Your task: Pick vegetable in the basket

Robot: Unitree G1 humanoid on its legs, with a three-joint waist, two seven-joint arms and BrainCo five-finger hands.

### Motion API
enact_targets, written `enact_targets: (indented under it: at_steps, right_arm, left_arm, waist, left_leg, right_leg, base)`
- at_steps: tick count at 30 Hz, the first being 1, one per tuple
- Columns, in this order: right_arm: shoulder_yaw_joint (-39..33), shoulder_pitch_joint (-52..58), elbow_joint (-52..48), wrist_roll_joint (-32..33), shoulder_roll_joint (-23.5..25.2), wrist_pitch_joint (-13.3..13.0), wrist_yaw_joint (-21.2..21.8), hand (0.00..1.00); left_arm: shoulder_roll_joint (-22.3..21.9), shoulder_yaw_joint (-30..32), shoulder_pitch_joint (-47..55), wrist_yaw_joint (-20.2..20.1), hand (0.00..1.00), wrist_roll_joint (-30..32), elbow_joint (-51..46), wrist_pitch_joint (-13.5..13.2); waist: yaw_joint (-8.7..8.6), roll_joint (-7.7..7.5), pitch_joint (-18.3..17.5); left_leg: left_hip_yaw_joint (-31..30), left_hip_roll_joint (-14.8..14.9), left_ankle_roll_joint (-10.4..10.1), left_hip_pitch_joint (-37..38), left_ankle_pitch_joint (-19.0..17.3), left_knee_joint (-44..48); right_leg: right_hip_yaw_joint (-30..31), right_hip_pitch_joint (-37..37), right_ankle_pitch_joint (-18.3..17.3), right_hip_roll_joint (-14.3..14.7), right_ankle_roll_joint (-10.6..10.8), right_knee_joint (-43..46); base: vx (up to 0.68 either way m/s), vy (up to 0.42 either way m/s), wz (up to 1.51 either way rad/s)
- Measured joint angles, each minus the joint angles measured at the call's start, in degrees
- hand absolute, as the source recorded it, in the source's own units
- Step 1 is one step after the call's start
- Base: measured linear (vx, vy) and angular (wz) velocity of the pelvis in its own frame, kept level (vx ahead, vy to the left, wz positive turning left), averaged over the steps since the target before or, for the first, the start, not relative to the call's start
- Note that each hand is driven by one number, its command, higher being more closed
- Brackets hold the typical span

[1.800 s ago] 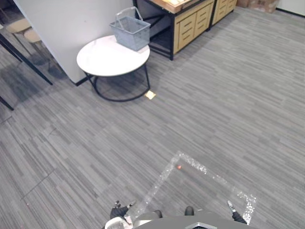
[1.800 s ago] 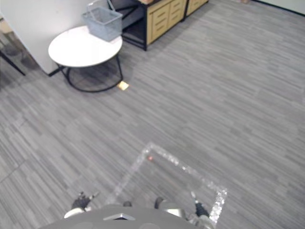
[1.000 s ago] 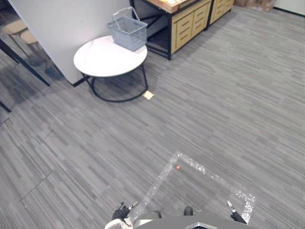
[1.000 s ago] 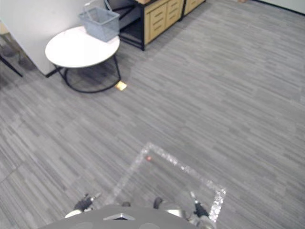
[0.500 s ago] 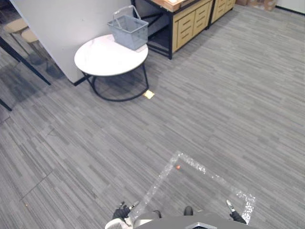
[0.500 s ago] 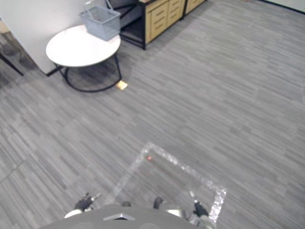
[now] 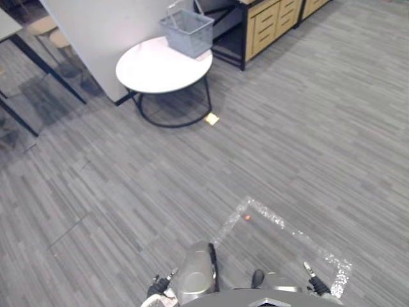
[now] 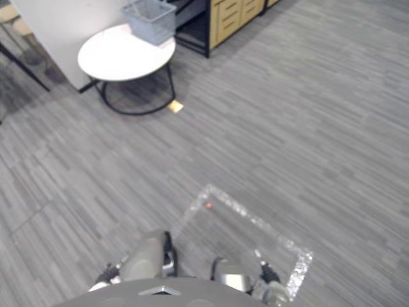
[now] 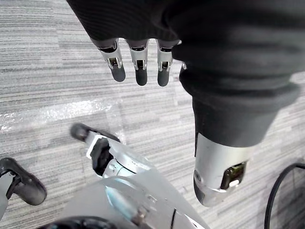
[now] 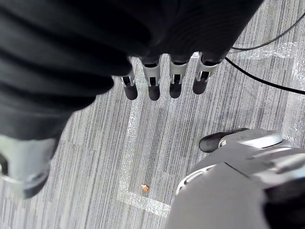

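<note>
A grey wire basket [image 7: 186, 29] with its handle up stands at the far edge of a round white table [image 7: 153, 67] at the back left; what lies inside it is too small to tell. A small orange-red thing [image 7: 247, 218] lies on the carpet inside a taped corner, also in the right wrist view [image 10: 144, 188]. My left hand [image 9: 138, 71] hangs low at my side with straight fingers and holds nothing. My right hand [image 10: 162, 86] hangs the same way, open and empty. Both are far from the table.
A silvery tape outline [image 7: 287, 236] marks the grey carpet near me. A yellow note [image 7: 211, 119] lies by the table's black legs. Behind the table stand a grey partition [image 7: 102, 25] and a wooden drawer cabinet [image 7: 268, 25]. Dark furniture legs [image 7: 38, 64] are at the far left.
The whole picture has shifted, so the camera has moved; table and basket now sit further right in view. Both hands still hang at my sides, empty.
</note>
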Motion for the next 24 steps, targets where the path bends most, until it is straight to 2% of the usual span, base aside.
enact_targets:
  at_steps: [2, 3, 5, 6, 7, 8, 9, 10, 11, 12, 13, 14, 15, 16, 17, 18, 19, 20, 21, 22, 24]
  right_arm:
    - [1.47, -1.48, -2.38, -0.03, 0.21, -0.10, -0.09, 0.00]
    - [2.04, -1.74, -2.83, -0.04, 0.09, -0.25, -0.10, 0.00]
    - [2.26, -2.90, -3.11, -0.07, 0.11, -0.66, -0.09, 0.00]
    - [2.23, -3.25, -2.97, -0.07, 0.22, -0.68, -0.14, 0.00]
    - [2.30, -3.75, -1.82, -0.11, 1.18, -0.69, -0.02, 0.00]
    - [2.31, -4.16, -1.10, -0.11, 1.88, -0.68, 0.05, 0.00]
    - [2.29, -4.66, -0.82, -0.15, 3.08, -0.72, 0.09, 0.00]
    - [2.19, -4.86, -0.66, -0.27, 3.53, -0.66, 0.23, 0.00]
    - [2.18, -4.81, -0.43, -0.32, 3.63, -0.66, 0.25, 0.00]
    - [2.22, -4.74, 0.24, -0.47, 3.63, -0.64, 0.28, 0.00]
    - [2.37, -4.46, 0.25, -1.37, 3.63, -0.66, 0.26, 0.00]
    - [2.35, -4.24, 0.15, -1.53, 3.76, -0.81, 0.35, 0.00]
    - [2.47, -3.96, -0.89, -2.09, 3.49, -1.21, 0.31, 0.00]
    - [2.51, -3.68, -1.45, -2.30, 3.19, -1.55, 0.63, 0.00]
    - [2.43, -3.59, -1.64, -2.30, 3.10, -1.72, 0.65, 0.00]
    - [2.17, -3.26, -2.10, -2.30, 2.73, -2.03, 0.64, 0.00]
    - [1.77, -3.16, -2.05, -2.30, 2.17, -2.03, 0.61, 0.00]
    - [1.39, -3.04, -2.00, -2.32, 1.96, -1.99, 0.58, 0.00]
    - [-0.06, -2.43, -2.03, -2.32, 1.87, -1.95, 0.60, 0.00]
    - [-0.59, -2.22, -1.98, -2.31, 1.93, -1.83, 0.60, 0.00]
    - [-2.22, -0.39, -2.07, -2.30, 1.96, -1.63, 0.59, 0.00]
  left_arm:
    - [-0.46, 0.38, 0.85, 0.13, 0.00, 0.13, -0.28, 0.02]
    - [-0.65, 0.56, 1.06, 0.23, 0.00, 0.13, -0.28, 0.02]
    - [-1.01, 0.58, 1.87, 0.39, 0.00, 0.18, 0.78, 0.16]
    - [-0.66, 0.82, 2.25, 0.42, 0.00, 0.19, 1.23, 0.37]
    - [0.35, 0.80, 2.73, 0.41, 0.00, 0.41, 1.88, 0.49]
    - [1.01, 0.70, 3.10, 0.52, 0.00, 1.35, 1.96, 0.46]
    - [2.48, -0.05, 2.62, 0.60, 0.00, 2.98, 2.11, 0.62]
    - [2.91, -1.07, 1.98, 0.61, 0.00, 4.71, 1.86, 0.67]
    - [3.15, -1.84, 1.70, 0.62, 0.00, 5.33, 1.73, 0.61]
    - [3.90, -3.59, 1.60, 0.60, 0.00, 6.87, 1.36, 0.72]
    - [4.40, -5.44, 1.80, 0.61, 0.00, 6.97, 0.93, 0.83]
    - [4.71, -6.54, 1.83, 0.63, 0.00, 6.93, 0.68, 0.97]
    - [5.33, -8.56, 1.65, 0.63, 0.00, 6.94, -0.17, 1.22]
    - [5.81, -10.07, 0.89, 0.63, 0.00, 6.96, -0.67, 1.26]
    - [6.04, -10.75, 0.27, 0.66, 0.00, 6.96, -0.65, 1.25]
    - [6.29, -11.62, -0.86, 0.81, 0.00, 7.23, -0.65, 1.16]
    - [6.33, -11.91, -1.77, 0.98, 0.00, 7.70, -0.41, 1.18]
    - [6.26, -11.87, -2.30, 1.09, 0.00, 7.98, -0.39, 1.18]
    - [6.01, -11.78, -3.06, 1.09, 0.00, 8.06, -0.47, 1.16]
    - [5.82, -11.67, -3.58, 1.12, 0.00, 8.06, -0.46, 1.16]
    - [3.64, -10.36, -4.83, 1.21, 0.00, 8.06, -0.97, 1.22]
  waist:
    - [0.20, 0.87, -0.07]
    - [0.34, 1.23, -0.02]
    - [1.47, 1.69, -0.35]
    - [1.56, 1.52, -0.66]
    - [2.37, -0.98, -1.82]
    - [2.82, -2.50, -2.85]
    - [2.45, -3.84, -3.79]
    - [2.05, -4.01, -3.98]
    - [1.95, -4.10, -3.97]
    - [1.72, -4.21, -3.93]
    - [1.59, -4.33, -3.83]
    - [1.31, -4.29, -3.85]
    - [-0.14, -3.85, -3.43]
    - [-0.76, -3.92, -3.20]
    - [-0.74, -3.96, -3.04]
    - [-0.93, -3.90, -2.90]
    - [-1.42, -3.78, -2.75]
    - [-1.91, -3.61, -2.63]
    - [-2.82, -3.22, -2.33]
    - [-3.22, -2.91, -2.07]
    - [-3.43, -0.62, -0.52]
  left_leg:
    - [-1.45, 1.27, -0.48, 1.08, 3.98, -22.42]
    - [-1.41, 1.93, -0.52, 1.03, 4.19, -24.98]
    - [-1.20, 3.28, -0.43, 1.22, 4.45, -25.29]
    - [-0.78, 2.52, -0.39, 1.06, 7.66, -23.44]
    - [0.11, -0.43, 0.06, 0.58, 8.75, -20.06]
    - [0.92, -1.95, 0.09, 0.32, 8.65, -19.34]
    - [1.97, -4.44, 2.25, 0.40, 6.85, -18.91]
    - [2.26, -6.39, 3.84, 1.85, 5.59, -19.42]
    - [2.42, -7.21, 4.25, 3.06, 4.90, -19.69]
    - [3.03, -8.81, 4.97, 6.45, 3.19, -20.87]
    - [3.89, -10.08, 5.90, 10.60, 1.58, -22.52]
    - [3.96, -10.59, 6.27, 12.58, 0.93, -23.31]
    - [3.23, -11.60, 6.76, 16.34, -0.42, -24.33]
    - [2.44, -12.20, 7.66, 20.52, -1.78, -25.84]
    - [2.22, -12.41, 7.80, 22.53, -2.39, -26.52]
    - [1.91, -12.46, 8.27, 25.51, -3.84, -26.93]
    - [1.30, -12.49, 9.05, 27.97, -5.28, -27.01]
    - [0.64, -12.49, 9.39, 29.02, -5.94, -27.10]
    - [-0.47, -12.26, 9.53, 30.98, -7.12, -27.43]
    - [-1.13, -12.07, 9.18, 31.71, -7.51, -27.45]
    - [-2.71, -10.09, 7.62, 35.96, -10.21, -28.31]
  right_leg:
    - [0.02, -0.13, -1.36, -0.36, 2.04, -0.05]
    - [0.14, 0.00, -2.00, -0.38, 2.60, 0.04]
    - [1.86, 2.26, -4.77, -1.91, 5.31, 0.32]
    - [2.43, 3.03, -5.75, -3.11, 5.87, 0.44]
    - [3.66, 3.26, -7.40, -6.67, 5.19, 1.21]
    - [4.67, 2.59, -7.63, -8.33, 4.53, 2.67]
    - [7.04, -0.12, -6.60, -10.11, 5.35, 9.45]
    - [8.80, -3.24, -3.57, -11.43, 5.72, 16.32]
    - [10.16, -4.14, -1.73, -12.02, 5.83, 19.60]
    - [12.00, -6.78, 3.21, -13.13, 6.26, 28.17]
    - [12.57, -10.62, 11.25, -14.56, 6.20, 37.94]
    - [12.59, -12.27, 14.35, -14.96, 6.66, 43.00]
    - [11.25, -15.90, 14.13, -14.70, 6.58, 53.53]
    - [9.25, -18.63, 11.37, -13.93, 5.07, 60.37]
    - [7.94, -19.85, 8.79, -13.24, 4.92, 62.40]
    - [4.55, -22.38, 3.88, -12.26, 3.86, 63.90]
    - [0.07, -24.63, 0.46, -12.04, 2.30, 62.13]
    - [-2.11, -25.52, -0.80, -11.95, 1.97, 60.15]
    - [-5.86, -27.29, -1.76, -11.81, 1.28, 54.43]
    - [-7.37, -27.97, -1.77, -11.77, 1.27, 50.90]
    - [-9.87, -30.29, -0.62, -9.90, 2.24, 33.74]
  base:
    - [0.23, 0.241, -0.02]
    - [0.30, 0.324, -0.14]
    - [0.50, 0.514, -0.27]
    - [0.60, 0.554, -0.40]
    - [0.41, 0.327, -0.40]
    - [0.56, 0.342, -0.30]
    - [0.57, 0.295, 0.03]
    - [0.58, 0.304, 0.21]
    - [0.53, 0.309, 0.18]
    - [0.49, 0.285, -0.06]
    - [0.47, 0.263, -0.10]
    - [0.43, 0.227, -0.04]
    - [0.45, 0.184, 0.14]
    - [0.55, 0.181, 0.16]
    - [0.47, 0.116, 0.12]
    - [0.54, 0.070, 0.15]
    - [0.43, 0.023, 0.23]
    - [0.55, -0.008, 0.43]
    - [0.39, -0.036, 0.50]
    - [0.53, -0.070, 0.58]
    - [0.59, -0.112, 0.40]
